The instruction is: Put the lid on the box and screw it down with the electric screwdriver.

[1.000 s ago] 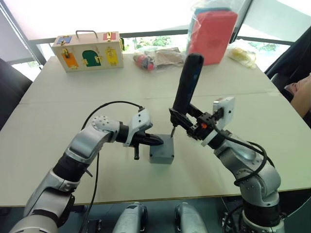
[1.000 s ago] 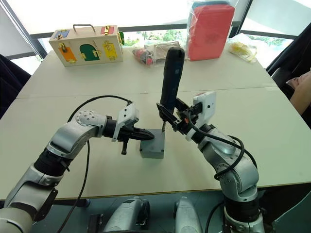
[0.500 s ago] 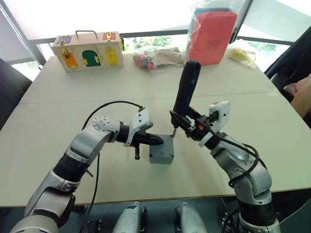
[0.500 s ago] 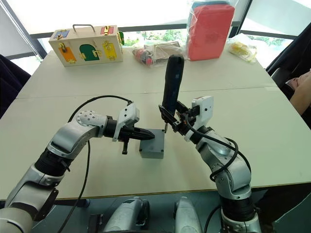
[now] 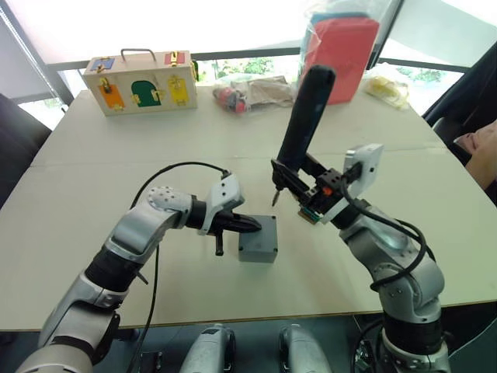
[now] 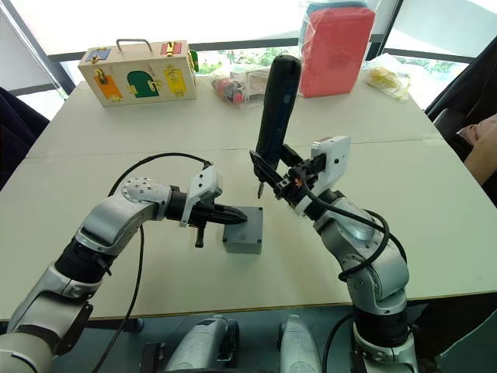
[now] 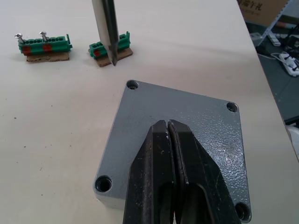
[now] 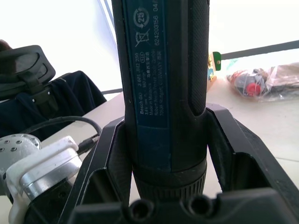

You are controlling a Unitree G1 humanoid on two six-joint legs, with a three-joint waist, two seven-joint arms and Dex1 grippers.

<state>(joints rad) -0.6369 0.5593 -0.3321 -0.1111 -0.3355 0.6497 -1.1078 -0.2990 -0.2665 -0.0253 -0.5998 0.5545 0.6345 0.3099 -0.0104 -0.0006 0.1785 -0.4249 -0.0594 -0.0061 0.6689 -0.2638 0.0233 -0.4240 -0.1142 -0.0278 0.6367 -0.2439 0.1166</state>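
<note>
The grey box (image 5: 258, 245) stands at mid table with the lid (image 7: 187, 112) on top, its corner screw holes showing. My left gripper (image 5: 250, 225) is shut, its fingertips lying on the lid's top face. My right gripper (image 5: 297, 180) is shut on the electric screwdriver (image 5: 305, 116), which stands tilted, handle up. Its metal bit (image 7: 106, 28) hangs a little above the table just beyond the lid's far corner, clear of the lid. The right wrist view looks along the dark screwdriver body (image 8: 163, 93) clamped between the fingers.
A wooden box with coloured doors (image 5: 141, 80) stands at the back left. A red bag (image 5: 339, 54) and clear bags of parts (image 5: 248, 92) lie along the back. Green terminal blocks (image 7: 44, 43) sit beyond the box. A person's arm (image 5: 477, 144) is at the right edge.
My right gripper has lifted the screwdriver, so its bit has risen off the lid's far corner. The left gripper and the box have stayed put.
</note>
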